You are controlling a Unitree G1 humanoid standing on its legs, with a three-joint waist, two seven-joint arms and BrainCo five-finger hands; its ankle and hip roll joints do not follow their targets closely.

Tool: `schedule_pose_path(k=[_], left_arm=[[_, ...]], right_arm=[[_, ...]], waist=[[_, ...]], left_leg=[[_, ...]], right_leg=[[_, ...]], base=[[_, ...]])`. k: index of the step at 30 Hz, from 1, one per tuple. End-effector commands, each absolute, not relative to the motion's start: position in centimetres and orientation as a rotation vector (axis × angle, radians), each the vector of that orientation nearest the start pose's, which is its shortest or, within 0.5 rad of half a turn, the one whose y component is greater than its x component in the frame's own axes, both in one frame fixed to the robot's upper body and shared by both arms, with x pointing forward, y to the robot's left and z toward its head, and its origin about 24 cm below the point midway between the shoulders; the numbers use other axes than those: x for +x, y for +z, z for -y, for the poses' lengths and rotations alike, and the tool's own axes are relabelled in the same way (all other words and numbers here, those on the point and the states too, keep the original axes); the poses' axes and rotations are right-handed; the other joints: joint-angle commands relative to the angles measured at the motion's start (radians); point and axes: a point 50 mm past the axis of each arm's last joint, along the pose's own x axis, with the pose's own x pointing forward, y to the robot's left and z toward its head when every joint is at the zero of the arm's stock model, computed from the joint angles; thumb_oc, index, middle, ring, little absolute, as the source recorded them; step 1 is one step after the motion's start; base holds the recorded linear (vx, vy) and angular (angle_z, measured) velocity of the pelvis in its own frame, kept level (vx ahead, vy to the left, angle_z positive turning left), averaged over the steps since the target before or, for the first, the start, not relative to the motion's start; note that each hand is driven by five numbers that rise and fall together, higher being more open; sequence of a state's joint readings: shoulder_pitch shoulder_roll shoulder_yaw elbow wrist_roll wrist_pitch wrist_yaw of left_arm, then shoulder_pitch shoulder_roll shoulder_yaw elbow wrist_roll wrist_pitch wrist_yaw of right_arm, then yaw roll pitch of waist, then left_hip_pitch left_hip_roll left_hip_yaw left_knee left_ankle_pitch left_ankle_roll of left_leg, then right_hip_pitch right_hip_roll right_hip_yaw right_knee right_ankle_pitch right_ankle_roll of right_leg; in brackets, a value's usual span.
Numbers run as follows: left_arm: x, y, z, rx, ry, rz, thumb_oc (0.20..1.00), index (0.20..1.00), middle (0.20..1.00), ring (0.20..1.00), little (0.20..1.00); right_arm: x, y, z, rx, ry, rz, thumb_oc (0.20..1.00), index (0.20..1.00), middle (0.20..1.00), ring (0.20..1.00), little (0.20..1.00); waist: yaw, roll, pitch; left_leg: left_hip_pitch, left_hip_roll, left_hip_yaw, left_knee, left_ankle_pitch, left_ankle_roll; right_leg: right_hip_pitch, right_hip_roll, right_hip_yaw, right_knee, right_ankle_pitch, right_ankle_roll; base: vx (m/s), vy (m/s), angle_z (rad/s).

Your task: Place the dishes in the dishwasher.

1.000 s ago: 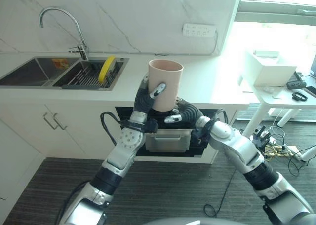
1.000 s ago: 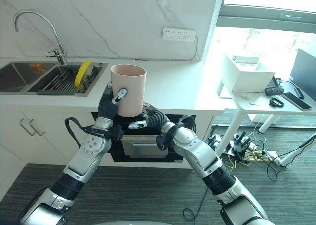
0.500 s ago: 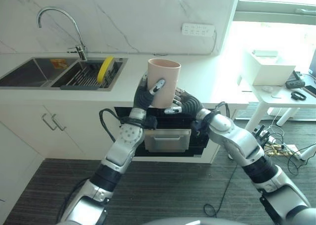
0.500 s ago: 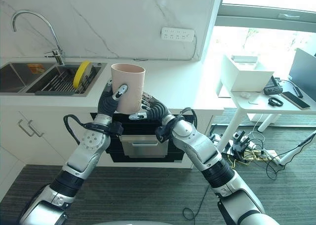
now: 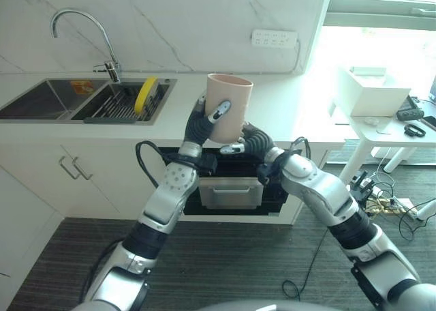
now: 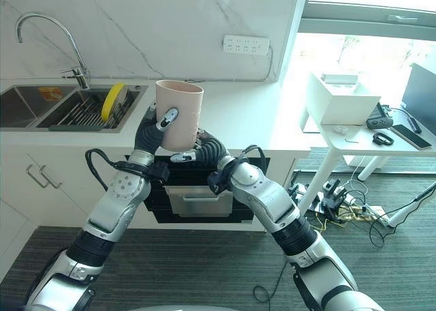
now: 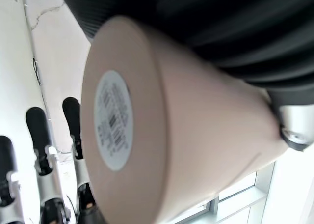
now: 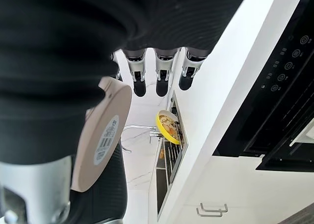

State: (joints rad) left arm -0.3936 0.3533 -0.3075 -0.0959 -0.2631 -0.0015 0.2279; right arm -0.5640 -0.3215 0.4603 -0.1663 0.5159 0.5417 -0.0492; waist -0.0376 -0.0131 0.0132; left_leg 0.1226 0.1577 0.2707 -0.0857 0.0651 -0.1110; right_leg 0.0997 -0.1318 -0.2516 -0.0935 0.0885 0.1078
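1. Holding the beige cup [image 5: 230, 113] upright in the air, the left hand [image 5: 203, 125] has its fingers and thumb curled round the cup wall; cup sits above the counter edge [image 5: 170, 137], in front of the dishwasher [image 5: 235, 188], not yet inside it.
2. Right hand [image 5: 248, 142] is just under and beside the cup base, fingers only loosely bent, holding nothing; probably placed there to take or steady the cup for a handover, my guess.
3. Whether the right fingertips touch the cup: can't tell from the head views; right wrist view shows the cup bottom with its white label [image 8: 105, 139] close beside that hand, with a gap between it and the fingers.
4. Left wrist view shows the cup's base and label [image 7: 114, 119] very close, with dark-tipped fingers [image 7: 43, 135] beyond the base.
5. Yellow dish [image 5: 146, 95] stands on edge in the sink rack [image 5: 119, 106], likely next to go.
6. Dishwasher drawer looks partly pulled out, its front with the handle showing between the arms; inside rack not visible.
7. Cup interior hidden from this angle; empty or not, unclear.
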Motion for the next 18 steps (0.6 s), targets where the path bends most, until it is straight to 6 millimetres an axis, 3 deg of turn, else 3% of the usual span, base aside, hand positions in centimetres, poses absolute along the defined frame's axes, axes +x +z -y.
schedule_pose_path(k=[1,18], left_arm=[[30.59,20.13,-10.77,0.097,-0.246,0.584,0.200,0.200,0.200,0.200,0.200],[31.02,19.81,-10.88,0.112,-0.244,0.564,0.200,0.200,0.200,0.200,0.200]], right_arm=[[29.80,20.39,2.75,-0.029,0.724,0.164,1.000,1.000,1.000,1.000,1.000],[30.45,20.74,3.12,-0.024,0.711,0.258,1.000,1.000,1.000,1.000,1.000]], waist=[[0.020,-0.012,0.004],[0.023,-0.007,0.000]], left_leg=[[0.041,0.086,-0.006,-0.002,-0.016,-0.027],[0.039,0.087,-0.004,-0.002,-0.016,-0.027]], right_leg=[[0.033,-0.082,-0.009,0.006,-0.004,0.058],[0.031,-0.085,-0.015,0.006,-0.004,0.059]], base=[[0.00,0.000,0.00],[0.00,0.000,0.00]])
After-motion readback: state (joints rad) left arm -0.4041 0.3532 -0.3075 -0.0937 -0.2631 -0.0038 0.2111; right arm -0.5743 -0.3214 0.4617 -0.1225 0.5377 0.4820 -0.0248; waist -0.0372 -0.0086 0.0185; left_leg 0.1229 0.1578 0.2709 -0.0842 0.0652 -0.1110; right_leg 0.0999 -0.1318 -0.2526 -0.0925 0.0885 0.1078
